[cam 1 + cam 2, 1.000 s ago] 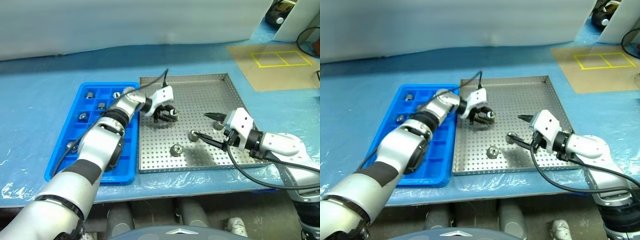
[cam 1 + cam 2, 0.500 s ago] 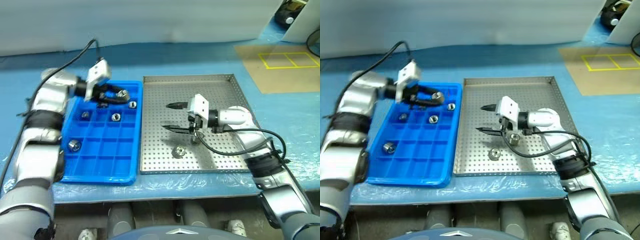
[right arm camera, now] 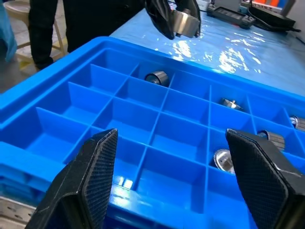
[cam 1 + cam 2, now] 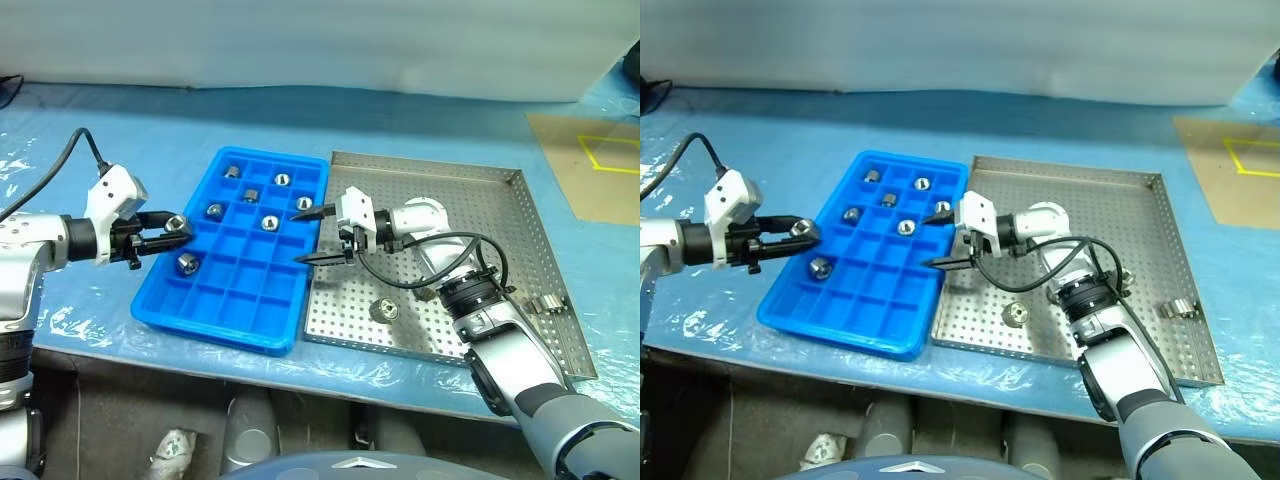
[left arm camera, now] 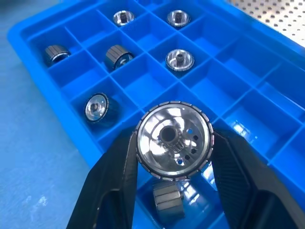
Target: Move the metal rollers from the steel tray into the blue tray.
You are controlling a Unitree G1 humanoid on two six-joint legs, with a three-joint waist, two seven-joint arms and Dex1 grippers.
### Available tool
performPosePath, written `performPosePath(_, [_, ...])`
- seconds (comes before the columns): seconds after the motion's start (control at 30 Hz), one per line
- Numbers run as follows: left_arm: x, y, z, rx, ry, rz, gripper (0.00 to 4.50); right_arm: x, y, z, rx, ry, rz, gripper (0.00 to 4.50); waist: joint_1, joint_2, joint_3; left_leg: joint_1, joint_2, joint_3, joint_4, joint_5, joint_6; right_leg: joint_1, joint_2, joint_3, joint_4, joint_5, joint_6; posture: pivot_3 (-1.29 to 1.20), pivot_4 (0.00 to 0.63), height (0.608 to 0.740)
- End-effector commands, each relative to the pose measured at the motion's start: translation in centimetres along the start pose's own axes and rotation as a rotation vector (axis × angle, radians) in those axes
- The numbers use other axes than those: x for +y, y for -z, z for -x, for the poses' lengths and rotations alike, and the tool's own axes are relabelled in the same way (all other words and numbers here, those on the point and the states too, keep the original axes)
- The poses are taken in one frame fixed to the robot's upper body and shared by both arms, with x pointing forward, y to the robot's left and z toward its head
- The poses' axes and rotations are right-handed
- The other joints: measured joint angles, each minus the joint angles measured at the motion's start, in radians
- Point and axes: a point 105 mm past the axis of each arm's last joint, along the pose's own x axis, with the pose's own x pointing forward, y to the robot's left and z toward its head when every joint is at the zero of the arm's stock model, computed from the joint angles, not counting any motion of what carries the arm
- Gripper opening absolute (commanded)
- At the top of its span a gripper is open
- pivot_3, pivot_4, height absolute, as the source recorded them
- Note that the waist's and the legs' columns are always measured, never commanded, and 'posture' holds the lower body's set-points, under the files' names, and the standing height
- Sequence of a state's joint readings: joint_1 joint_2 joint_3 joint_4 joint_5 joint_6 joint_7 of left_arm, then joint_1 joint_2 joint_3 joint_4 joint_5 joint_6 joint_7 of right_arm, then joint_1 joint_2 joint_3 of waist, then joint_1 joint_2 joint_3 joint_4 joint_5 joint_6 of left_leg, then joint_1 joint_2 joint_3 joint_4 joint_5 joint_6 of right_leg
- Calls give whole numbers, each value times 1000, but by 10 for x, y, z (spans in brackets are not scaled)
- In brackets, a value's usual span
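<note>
Left eye view: blue tray (image 4: 215, 300) lying on the surface (image 4: 120, 130), touching the left rim of the steel tray (image 4: 480, 190). Left hand (image 4: 176, 229) at the blue tray's left edge, pinching 1 roller (image 4: 176, 222) between its fingers. 7 more rollers (image 4: 269, 222) sitting in separate compartments of the blue tray, 6 toward its far end and 1 (image 4: 186, 263) just beside the left hand. Right hand (image 4: 308, 233) over the seam between the 2 trays, fingers spread wide, gripping nothing. 1 roller (image 4: 383, 310) left on the steel tray near its front rim, at least 1 more partly hidden under the right arm. Small metal clip (image 4: 545, 304) by the steel tray's right rim.

Right eye view: same layout; left hand (image 4: 803, 236) pinching its roller just above the blue tray's (image 4: 840, 320) left wall, right hand (image 4: 942, 237) spread over the tray's right side.

Left wrist view: held roller (image 5: 174, 140) clamped end-on between 2 black fingers (image 5: 114, 176), hollow toothed centre facing the camera. Below it, another roller (image 5: 167, 200) lying in a compartment; 6 more rollers (image 5: 179, 60) in compartments farther off.

Right wrist view: both fingers (image 3: 93, 171) wide apart above the blue tray (image 3: 57, 62), nothing between them. Across the tray, left hand (image 3: 172, 14) clamping its roller (image 3: 186, 23). Person's dark legs (image 3: 47, 24) standing beyond the surface.
</note>
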State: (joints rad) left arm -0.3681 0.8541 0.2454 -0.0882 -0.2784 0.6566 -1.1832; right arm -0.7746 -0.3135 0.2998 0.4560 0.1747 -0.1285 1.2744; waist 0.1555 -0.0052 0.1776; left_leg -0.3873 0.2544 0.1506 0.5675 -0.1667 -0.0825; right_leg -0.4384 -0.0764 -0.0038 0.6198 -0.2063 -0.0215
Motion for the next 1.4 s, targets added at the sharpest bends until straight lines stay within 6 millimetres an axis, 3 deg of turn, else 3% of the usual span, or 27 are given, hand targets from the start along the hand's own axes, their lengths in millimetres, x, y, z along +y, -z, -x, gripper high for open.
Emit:
performPosePath(0.03, [-1,-10,-13,-33,10,-36,1893,-4,-10,7,-11,7,53,3716,-1,0,0,0,0,0,1,0,0,0,0,0,1,0,0,230,150,740])
performPosePath(0.3, [4,19,-43,46,37,-17,1893,-1,-7,18,9,52,38,3716,-14,0,0,2,1,-1,0,4,-6,-2,3,3,3,0,0,165,150,740])
performPosePath(0.4, [14,24,-49,36,1,23,1893,1,-4,23,23,68,32,3716,-20,0,0,1,1,-1,0,4,-6,-2,3,3,3,0,0,152,150,740])
performPosePath(0.63, [9,31,-59,45,44,17,1893,3,-3,27,31,94,24,3716,-31,0,0,2,0,-1,0,4,-6,-2,3,3,3,0,0,115,150,740])
performPosePath(0.8, [14,24,-65,37,41,4,3506,4,-3,27,31,112,19,3716,-27,0,0,3,0,-1,0,5,-8,-1,3,3,4,0,0,101,150,740])
performPosePath(0.97, [25,-11,-60,-6,54,-89,3506,4,-3,31,41,126,19,3716,-26,0,0,3,1,-1,-1,6,-10,0,2,2,5,2,-2,73,150,740])
performPosePath(1.07, [32,-65,-56,-104,84,-177,3506,3,-5,41,57,154,21,3716,-27,-1,0,3,1,-1,-1,7,-11,0,2,2,5,3,-2,40,150,740])
performPosePath(1.13, [31,-82,-58,-132,110,-201,3506,3,-5,45,66,162,19,3716,-30,-1,0,2,1,-1,-1,9,-15,0,2,1,4,3,-2,10,150,740])
performPosePath(1.27, [-4,-122,-91,-188,332,-334,3506,8,-7,68,110,204,9,3716,-30,0,0,3,-2,-1,-3,8,-12,0,2,3,1,3,-1,-72,150,740])
performPosePath(1.4, [-41,-134,-128,-185,530,-411,3506,9,-9,96,166,293,2,3716,-42,-1,0,1,-4,0,-1,5,-6,0,3,4,0,3,-1,-177,150,740])
